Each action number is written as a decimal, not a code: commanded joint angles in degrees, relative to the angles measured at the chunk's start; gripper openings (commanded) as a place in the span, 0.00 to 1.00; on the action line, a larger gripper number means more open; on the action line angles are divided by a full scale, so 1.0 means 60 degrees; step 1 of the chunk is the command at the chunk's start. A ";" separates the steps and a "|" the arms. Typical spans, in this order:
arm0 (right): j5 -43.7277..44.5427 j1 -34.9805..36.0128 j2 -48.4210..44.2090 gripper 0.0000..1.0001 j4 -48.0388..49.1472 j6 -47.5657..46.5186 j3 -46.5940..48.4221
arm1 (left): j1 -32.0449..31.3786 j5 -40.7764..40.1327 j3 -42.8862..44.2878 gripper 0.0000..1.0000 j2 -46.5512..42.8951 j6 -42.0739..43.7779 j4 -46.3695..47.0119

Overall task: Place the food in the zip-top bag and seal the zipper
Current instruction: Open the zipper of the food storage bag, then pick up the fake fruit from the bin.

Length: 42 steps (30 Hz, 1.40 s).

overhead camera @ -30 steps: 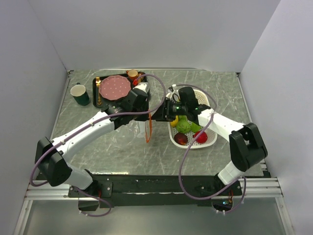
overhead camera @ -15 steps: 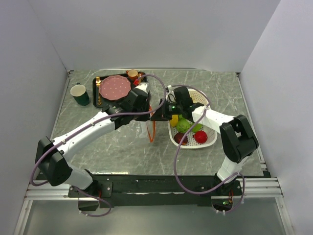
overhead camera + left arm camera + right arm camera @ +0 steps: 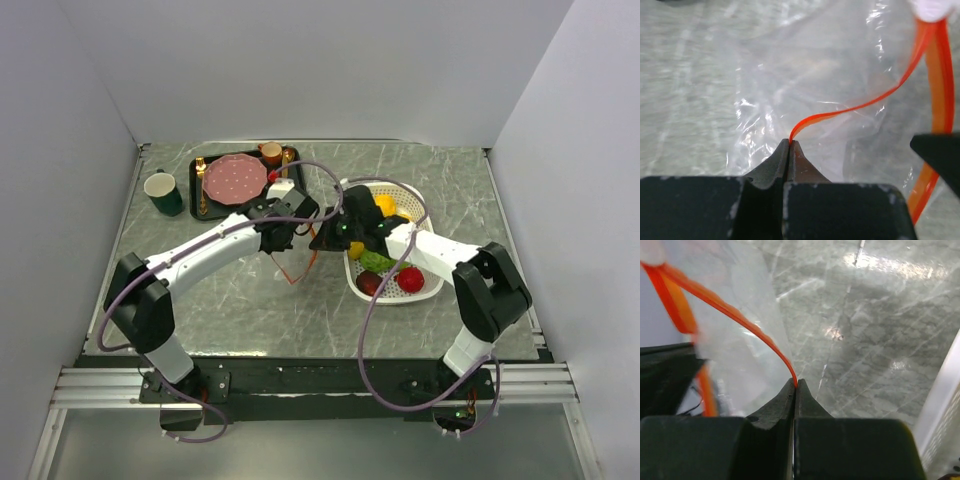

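Note:
The clear zip-top bag (image 3: 790, 75) hangs between my two grippers, and I see nothing inside it. Its orange-red zipper (image 3: 297, 275) sags in a V between them. My left gripper (image 3: 789, 142) is shut on one end of the strip (image 3: 850, 107), seen from above at the left gripper (image 3: 280, 245). On the other side, my right gripper (image 3: 795, 384) is shut on the zipper (image 3: 740, 315), seen from above at the right gripper (image 3: 320, 243). The food lies in the white basket (image 3: 432, 212): two yellow pieces (image 3: 385, 205), a green one (image 3: 378, 262), a red one (image 3: 410, 279) and a dark purple one (image 3: 369, 284).
A black tray at the back left holds a pink speckled plate (image 3: 235, 178) and gold cutlery (image 3: 200, 185). A dark green cup (image 3: 165, 192) stands left of it. The basket rim (image 3: 945, 405) is close on the right of my right gripper.
My right gripper has shut on the zipper. The left arm has swung in, carrying its end of the bag, and the strip now sags between the grippers.

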 commanded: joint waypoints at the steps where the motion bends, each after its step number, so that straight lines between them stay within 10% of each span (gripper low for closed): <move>1: 0.1928 0.0490 -0.0365 0.00 -0.0479 0.0412 0.0010 | 0.0018 -0.1521 0.0972 0.01 -0.0234 -0.0460 -0.1239; 19: 0.1681 0.0388 0.0530 0.03 -0.0407 0.0809 0.0640 | 0.0018 -0.0629 0.0607 0.01 -0.1920 -0.0446 -0.0582; 22: 0.1636 0.0358 -0.0055 0.19 -0.0143 0.0560 0.0552 | 0.0018 -0.0307 0.0475 0.01 -0.1715 -0.0460 -0.0450; 26: 0.2147 0.0314 -0.0787 0.70 -0.0725 0.0224 0.0668 | 0.0032 -0.0159 0.0138 0.01 -0.1568 -0.0329 0.0063; 42: 0.4201 -0.2468 -0.3339 0.89 -0.2633 -0.1080 -0.1513 | 0.0018 0.0938 0.0021 0.01 -0.0996 0.0404 0.1249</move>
